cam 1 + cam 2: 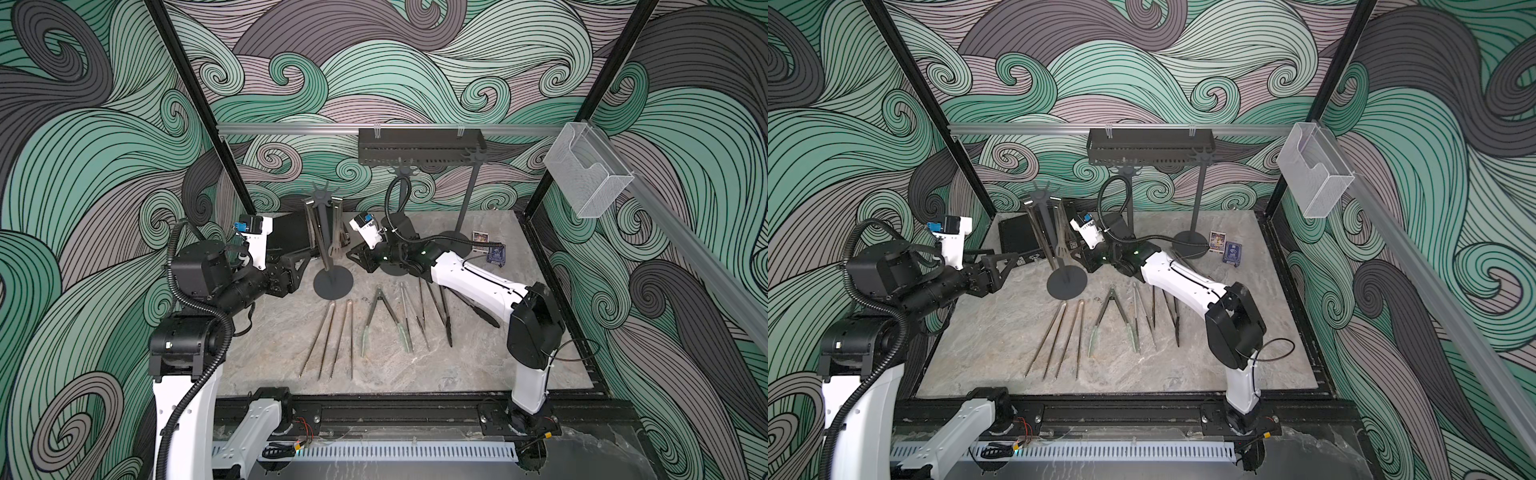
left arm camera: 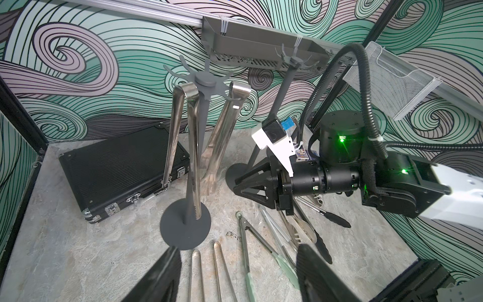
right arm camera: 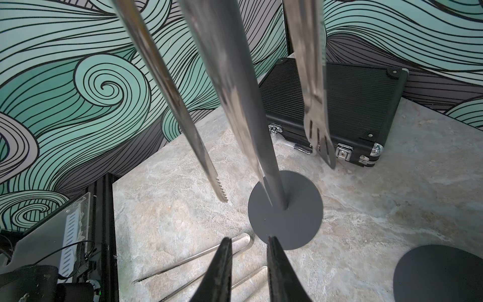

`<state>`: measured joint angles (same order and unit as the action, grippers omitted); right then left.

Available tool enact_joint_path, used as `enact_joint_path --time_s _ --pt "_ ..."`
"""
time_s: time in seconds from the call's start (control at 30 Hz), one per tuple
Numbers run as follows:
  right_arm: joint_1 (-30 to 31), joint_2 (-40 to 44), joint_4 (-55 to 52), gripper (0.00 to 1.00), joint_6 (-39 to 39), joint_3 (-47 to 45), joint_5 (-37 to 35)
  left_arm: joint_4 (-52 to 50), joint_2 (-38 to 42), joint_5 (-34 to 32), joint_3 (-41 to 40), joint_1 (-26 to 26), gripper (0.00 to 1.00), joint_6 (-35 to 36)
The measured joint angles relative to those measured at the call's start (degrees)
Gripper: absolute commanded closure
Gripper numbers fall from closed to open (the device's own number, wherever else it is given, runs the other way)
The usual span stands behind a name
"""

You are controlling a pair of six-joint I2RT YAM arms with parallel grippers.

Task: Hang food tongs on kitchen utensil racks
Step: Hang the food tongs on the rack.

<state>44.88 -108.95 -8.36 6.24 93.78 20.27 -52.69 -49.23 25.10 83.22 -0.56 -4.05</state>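
Currently two shiny steel tongs (image 2: 173, 130) hang on star-topped rack (image 2: 203, 78); right gripper (image 3: 249, 239) slightly parted, left gripper (image 2: 237, 249) wide, both empty.

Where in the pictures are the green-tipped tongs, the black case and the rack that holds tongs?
Green-tipped tongs (image 1: 379, 291): in a top view, on the hinge end.
Black case (image 2: 117, 167): left wrist view, on the ribbed lid.
Rack with tongs (image 1: 337, 286): in a top view, on its round foot.
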Motion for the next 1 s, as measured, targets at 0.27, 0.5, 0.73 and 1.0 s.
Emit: enact_joint_path --time_s 0.27,0.5,0.73,1.0 --pt "0.0 1.3 -0.9 0.69 0.1 -0.8 0.1 -0.3 0.0 0.0 0.0 0.0 0.3 -0.1" --pt "0.0 7.3 -2.3 0.65 0.0 -4.7 -0.4 -3.3 -1.1 -0.3 1.4 0.0 0.32 -0.9" --pt "0.0 13.4 -3.4 0.65 -0.3 -7.3 -1.2 -8.5 -2.0 -0.4 2.3 0.0 0.35 -1.4" --pt "-1.0 22.3 -6.0 0.65 -0.4 -13.5 -2.9 -17.9 -4.5 0.2 4.0 0.0 0.42 -1.7"
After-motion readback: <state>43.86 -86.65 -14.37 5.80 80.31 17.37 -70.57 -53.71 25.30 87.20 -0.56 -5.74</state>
